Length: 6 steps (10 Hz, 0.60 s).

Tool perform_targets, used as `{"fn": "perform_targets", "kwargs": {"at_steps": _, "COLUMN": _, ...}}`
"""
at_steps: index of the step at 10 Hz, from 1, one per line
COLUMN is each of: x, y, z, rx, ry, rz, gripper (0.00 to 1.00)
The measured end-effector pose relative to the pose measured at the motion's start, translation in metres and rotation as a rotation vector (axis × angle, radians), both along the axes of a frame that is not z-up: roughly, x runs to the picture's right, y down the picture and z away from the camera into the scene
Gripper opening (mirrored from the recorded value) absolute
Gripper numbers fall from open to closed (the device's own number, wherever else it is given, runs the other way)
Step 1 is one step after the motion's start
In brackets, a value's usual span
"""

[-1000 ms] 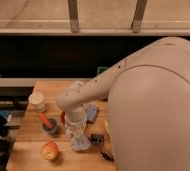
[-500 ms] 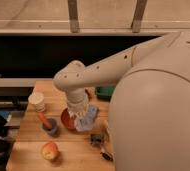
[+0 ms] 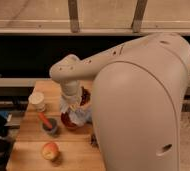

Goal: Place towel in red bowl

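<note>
Gripper [image 3: 74,106] is positioned low over the red bowl [image 3: 67,121] at the middle of the wooden table [image 3: 28,145], hidden under the white arm [image 3: 88,67]. Towel [image 3: 77,111], pale blue-white, is seen hanging bunched below the wrist, draped into and over the bowl's right side. A white cup [image 3: 37,100] is set at the table's back left. A small grey bowl [image 3: 50,125] with an orange-red item inside is placed just left of the red bowl. An apple [image 3: 50,150] is located near the front edge.
</note>
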State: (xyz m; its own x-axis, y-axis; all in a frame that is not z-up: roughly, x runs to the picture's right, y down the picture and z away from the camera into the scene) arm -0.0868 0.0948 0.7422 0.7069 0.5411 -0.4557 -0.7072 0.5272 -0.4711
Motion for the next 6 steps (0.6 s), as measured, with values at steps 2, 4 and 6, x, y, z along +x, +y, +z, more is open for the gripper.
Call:
{"fn": "perform_targets", "kwargs": {"at_steps": 2, "x": -0.006, "y": 0.016, "z": 0.015, "rx": -0.033, "ry": -0.065, "rz": 0.040, "gripper": 0.20}}
{"fn": "perform_targets", "kwargs": {"at_steps": 4, "x": -0.004, "y": 0.028, "z": 0.030, "rx": -0.067, "ry": -0.194, "rz": 0.142, "gripper": 0.39}}
{"fn": "perform_targets", "kwargs": {"at_steps": 6, "x": -0.006, "y": 0.034, "z": 0.043, "rx": -0.082, "ry": -0.307, "rz": 0.227, "gripper": 0.60}}
